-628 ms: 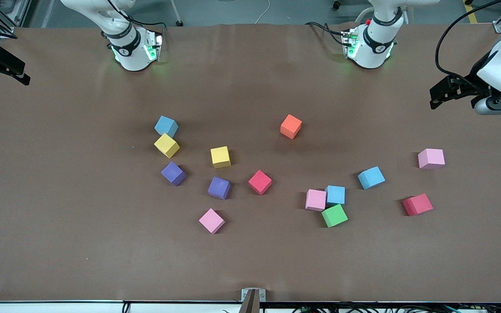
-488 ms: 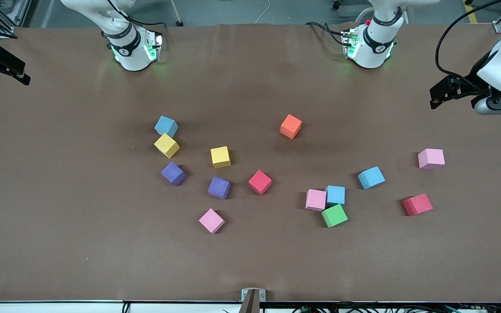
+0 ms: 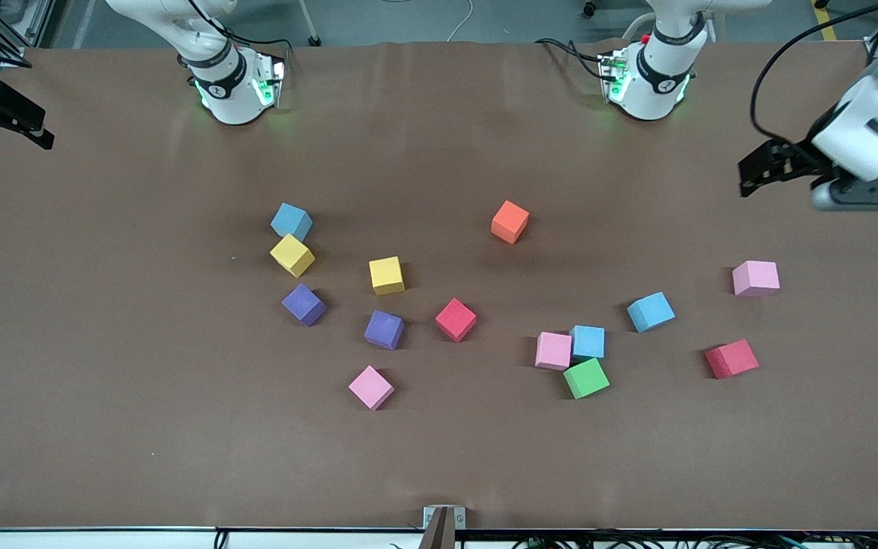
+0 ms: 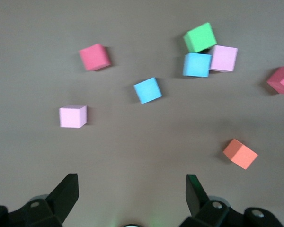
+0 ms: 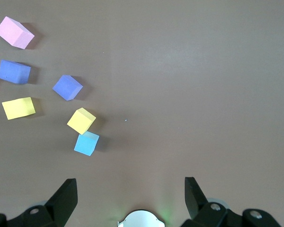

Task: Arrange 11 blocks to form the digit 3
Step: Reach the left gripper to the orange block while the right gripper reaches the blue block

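Blocks lie scattered and apart over the brown table [image 3: 104, 343], none yet joined into a digit, and the front view alone takes in all of them. Toward the right arm's end sit a blue block [image 3: 291, 221] with a yellow block [image 3: 293, 255] just beside it, a purple block [image 3: 304, 304], a second yellow block [image 3: 386, 275], a second purple block [image 3: 384, 329] and a pink block [image 3: 371, 387]. Near the middle are an orange block [image 3: 510, 222] and a red block [image 3: 456, 319]. Toward the left arm's end a pink block [image 3: 553, 351], a blue block [image 3: 588, 342] and a green block [image 3: 586, 377] touch in a cluster, with a lone blue block [image 3: 651, 312], another red block [image 3: 732, 358] and another pink block [image 3: 755, 277] well apart.

Each wrist view shows only the half under its own arm, and shows what the front view cannot: the finger spacing. In the left wrist view the left gripper [image 4: 132, 196] has its fingers spread wide with nothing between them, over bare table well away from the cluster and the orange cube. In the right wrist view the right gripper [image 5: 131, 197] is likewise spread and empty, over bare table near the blue and yellow pair.

Since the earlier frames the blocks have not shifted. The left arm's hand [image 3: 770, 164] has swung slightly inward and tilted over the table's edge. The right arm's hand [image 3: 8, 114] waits at its end of the table, unmoved.
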{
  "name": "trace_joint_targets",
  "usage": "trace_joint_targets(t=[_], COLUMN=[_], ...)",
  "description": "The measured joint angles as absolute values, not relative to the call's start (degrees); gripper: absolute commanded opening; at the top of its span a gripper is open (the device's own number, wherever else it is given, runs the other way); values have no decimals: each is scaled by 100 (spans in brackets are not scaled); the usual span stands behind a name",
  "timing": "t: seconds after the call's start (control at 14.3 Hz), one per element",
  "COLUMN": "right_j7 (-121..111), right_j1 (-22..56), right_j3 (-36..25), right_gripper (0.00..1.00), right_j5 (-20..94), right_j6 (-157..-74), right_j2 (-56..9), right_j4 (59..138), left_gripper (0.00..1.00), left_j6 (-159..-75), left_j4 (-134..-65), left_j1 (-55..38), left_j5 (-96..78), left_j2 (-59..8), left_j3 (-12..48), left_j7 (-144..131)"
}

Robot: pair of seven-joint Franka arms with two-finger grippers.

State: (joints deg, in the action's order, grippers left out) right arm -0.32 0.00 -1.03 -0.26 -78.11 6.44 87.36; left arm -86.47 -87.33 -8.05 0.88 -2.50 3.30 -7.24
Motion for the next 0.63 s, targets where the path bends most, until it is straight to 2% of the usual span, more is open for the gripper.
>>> trace_joint_targets(t=[0.35,0.63], right_j7=[-32,-31], right_j1=[6,-6], right_j3=[-99,-134], right_gripper=[100,100], right_j5=[-239,-557], right_j6=[-7850,-8400], right_j2=[502,-180], right_j4=[8769,8809], left_gripper=[100,100], left_j6=[-9923,-11081], left_j4=[-8652,-8615], left_j1=[-2236,-3364], left_j5=[73,72], left_j2=[-1554,-2663], left_j3=[612,629], left_j7=[-3174,-4962])
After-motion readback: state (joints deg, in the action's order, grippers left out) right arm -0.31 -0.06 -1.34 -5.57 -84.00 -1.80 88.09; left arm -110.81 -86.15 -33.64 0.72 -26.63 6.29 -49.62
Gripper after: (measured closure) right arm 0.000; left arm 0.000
